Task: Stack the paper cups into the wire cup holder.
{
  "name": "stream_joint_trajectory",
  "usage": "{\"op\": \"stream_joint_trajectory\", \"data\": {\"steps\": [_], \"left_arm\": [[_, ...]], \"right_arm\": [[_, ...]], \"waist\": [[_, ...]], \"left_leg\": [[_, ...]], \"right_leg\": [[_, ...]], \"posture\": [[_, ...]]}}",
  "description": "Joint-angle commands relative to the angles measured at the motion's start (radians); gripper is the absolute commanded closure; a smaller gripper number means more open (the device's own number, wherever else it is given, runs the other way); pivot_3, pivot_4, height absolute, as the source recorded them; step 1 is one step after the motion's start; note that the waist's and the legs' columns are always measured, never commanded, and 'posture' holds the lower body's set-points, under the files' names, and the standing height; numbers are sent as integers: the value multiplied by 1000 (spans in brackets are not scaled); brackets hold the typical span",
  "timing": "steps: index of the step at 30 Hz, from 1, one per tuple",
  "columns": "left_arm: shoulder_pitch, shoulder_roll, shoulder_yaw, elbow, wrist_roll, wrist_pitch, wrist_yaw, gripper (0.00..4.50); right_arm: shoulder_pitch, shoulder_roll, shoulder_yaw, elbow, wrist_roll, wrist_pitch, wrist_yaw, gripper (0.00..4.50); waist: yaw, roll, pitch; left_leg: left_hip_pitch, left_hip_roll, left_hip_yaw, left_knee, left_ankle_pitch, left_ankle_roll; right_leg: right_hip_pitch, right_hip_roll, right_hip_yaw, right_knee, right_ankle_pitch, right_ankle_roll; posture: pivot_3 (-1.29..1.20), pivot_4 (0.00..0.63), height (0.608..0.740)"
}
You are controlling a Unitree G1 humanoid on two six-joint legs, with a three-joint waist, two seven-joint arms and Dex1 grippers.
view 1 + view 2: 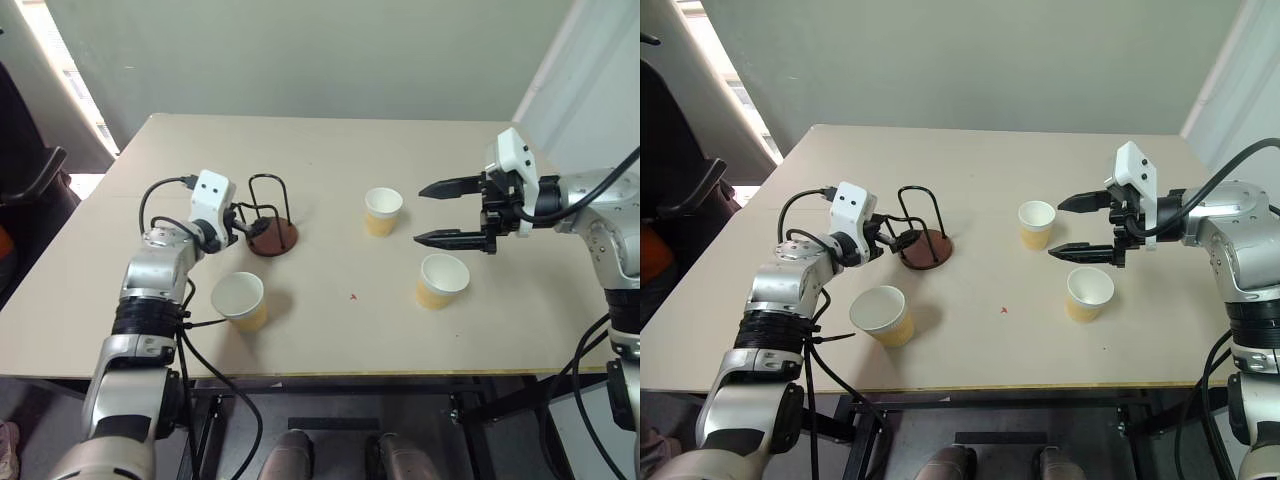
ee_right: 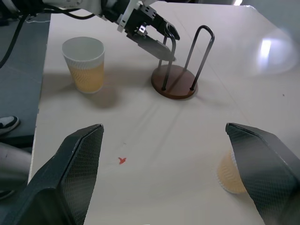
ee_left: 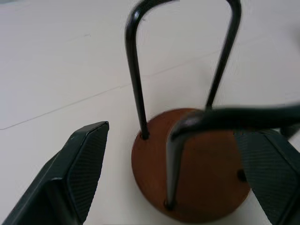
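Left eye view taking in a pale table [image 1: 330, 170], with the left gripper [image 1: 252, 228] reaching level at the wire cup holder [image 1: 272, 232] (brown disc base, thin black hoops standing upright), fingers spread apart to either side of the base in the left wrist view, one dark textured finger [image 3: 79, 168] off the disc's edge, another at the far edge; contact with base or wire not being clear, nothing clamped. Sitting toward the left half of the table, holder empty. Right gripper [image 1: 448, 212] hovering above the table's right side, pointing across toward the holder, jaws standing wide and gripping nothing. Three paper cups standing upright, mouths up, well apart from one another: nearest cup [image 1: 240, 300] resting beside the left forearm, near the front edge; middle cup [image 1: 383, 211] standing between holder and right gripper; right cup [image 1: 442, 279] sitting just below the right gripper's lower finger. Tiny red mark [image 1: 352, 296] lying on the table between the front cups.
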Motion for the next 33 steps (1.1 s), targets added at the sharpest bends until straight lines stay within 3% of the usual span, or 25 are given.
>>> {"op": "stream_joint_trajectory", "data": {"steps": [1, 10, 20, 26, 33], "left_arm": [[-39, -5, 30, -5, -1, -55, 15, 1347], [-40, 20, 46, -52, -25, -12, -36, 4468], [-38, 26, 7, -240, -143, 71, -256, 4468], [-29, 47, -121, -456, -217, 113, -495, 4468], [-39, 49, -300, -504, -135, 5, -638, 4468]], "right_arm": [[-8, -22, -36, -30, 10, -4, -6, 146], [-4, -25, -33, -27, 8, -8, -11, 146], [-15, -18, -26, -8, -1, -24, -9, 146], [41, -76, -16, -59, 11, -26, 60, 146], [124, -183, -26, -98, 18, -48, 150, 146]], "waist": [[0, 0, 0], [1, 0, 0], [4, 0, 0], [9, 0, 0], [9, 0, 0]], "left_leg": [[0, 0, 0, 0, 0, 0], [0, 0, 0, 1, 0, 0], [-1, 0, 0, 3, -1, 1], [-4, 0, 0, 7, -3, 4], [-4, 0, 0, 8, -4, 5]], "right_leg": [[0, 0, 0, 0, 0, 0], [1, 1, 0, -1, 0, 1], [1, 1, 0, -1, 0, 1], [1, 1, 0, -2, 0, 2], [2, 0, 0, -2, 0, 4]], "posture": [[0, 150, 740], [0, 150, 740], [0, 150, 740], [0, 150, 740], [0, 150, 740]]}}
